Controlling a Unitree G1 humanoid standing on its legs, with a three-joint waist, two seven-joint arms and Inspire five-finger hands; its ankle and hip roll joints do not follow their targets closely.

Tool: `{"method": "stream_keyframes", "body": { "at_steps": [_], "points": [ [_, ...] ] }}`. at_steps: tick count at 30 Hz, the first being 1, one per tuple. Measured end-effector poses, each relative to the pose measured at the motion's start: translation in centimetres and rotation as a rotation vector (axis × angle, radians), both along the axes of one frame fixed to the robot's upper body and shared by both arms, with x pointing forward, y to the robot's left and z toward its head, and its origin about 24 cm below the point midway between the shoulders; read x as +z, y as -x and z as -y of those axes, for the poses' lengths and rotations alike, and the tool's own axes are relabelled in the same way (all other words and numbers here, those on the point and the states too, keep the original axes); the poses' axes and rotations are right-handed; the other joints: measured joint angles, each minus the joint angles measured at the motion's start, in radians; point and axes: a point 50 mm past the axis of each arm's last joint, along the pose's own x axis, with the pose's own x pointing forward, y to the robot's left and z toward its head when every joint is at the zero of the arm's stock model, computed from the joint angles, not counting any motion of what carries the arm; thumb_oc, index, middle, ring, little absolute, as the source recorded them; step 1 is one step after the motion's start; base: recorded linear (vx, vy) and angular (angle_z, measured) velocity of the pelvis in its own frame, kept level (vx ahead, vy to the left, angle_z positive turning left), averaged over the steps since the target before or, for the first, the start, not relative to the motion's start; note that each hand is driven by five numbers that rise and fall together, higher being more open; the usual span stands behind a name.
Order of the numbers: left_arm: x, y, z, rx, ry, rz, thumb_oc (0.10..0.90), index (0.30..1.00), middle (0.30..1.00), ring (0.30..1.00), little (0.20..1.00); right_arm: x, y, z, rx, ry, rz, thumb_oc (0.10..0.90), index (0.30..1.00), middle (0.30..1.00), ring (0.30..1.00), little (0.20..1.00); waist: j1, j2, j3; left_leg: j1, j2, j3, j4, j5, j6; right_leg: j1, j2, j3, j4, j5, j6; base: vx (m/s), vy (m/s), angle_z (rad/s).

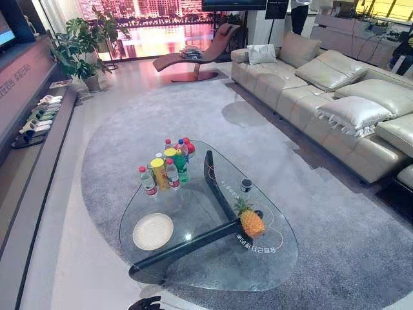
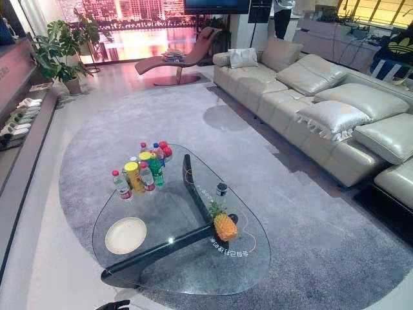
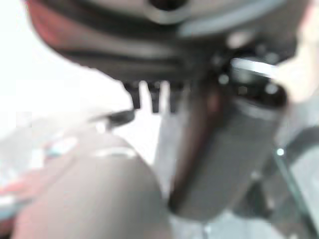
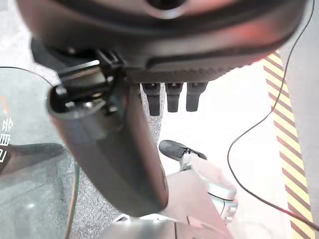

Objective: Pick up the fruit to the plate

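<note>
— What is the right hand [image 4: 164, 35] doing?

— It hangs released, with straight fingers [image 4: 173, 97] and thumb and nothing in it. The rim of the clear glass table [image 4: 25, 164] shows just past it, over the grey rug [image 1: 335, 245].

— And the left hand [image 3: 149, 50]?

— It is badly blurred. Its fingers look slack and empty too, and what lies beyond them is hard to make out.

— Where is the fruit?

— The yellow pineapple [image 1: 250, 221] lies on its side on the table's right side, beside the dark wooden base, well apart from both hands. The round cream plate [image 1: 153, 231] lies bare on the left side. The cluster of coloured bottles [image 1: 166, 169] stands farther back. The beige leather sofa [image 1: 335, 97] is cut off at the right.
</note>
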Motion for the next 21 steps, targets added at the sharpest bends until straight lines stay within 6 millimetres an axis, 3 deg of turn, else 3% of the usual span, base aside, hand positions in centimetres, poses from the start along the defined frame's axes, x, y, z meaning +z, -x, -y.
{"method": "stream_keyframes", "body": {
  "at_steps": [21],
  "points": [
    [-0.05,0.22,-0.06,0.003,-0.002,-0.01,0.8,0.9,0.9,0.9,0.9,-0.02,0.04,-0.04,0.003,0.0,-0.002,0.8,0.9,0.9,0.9,0.9,-0.001,-0.001,-0.01,0.002,0.0,0.003,0.0,-0.002,-0.003,0.001,0.001,0.0,0.001,-0.002,0.0,-0.01,-0.002,-0.05]
  ]
}}
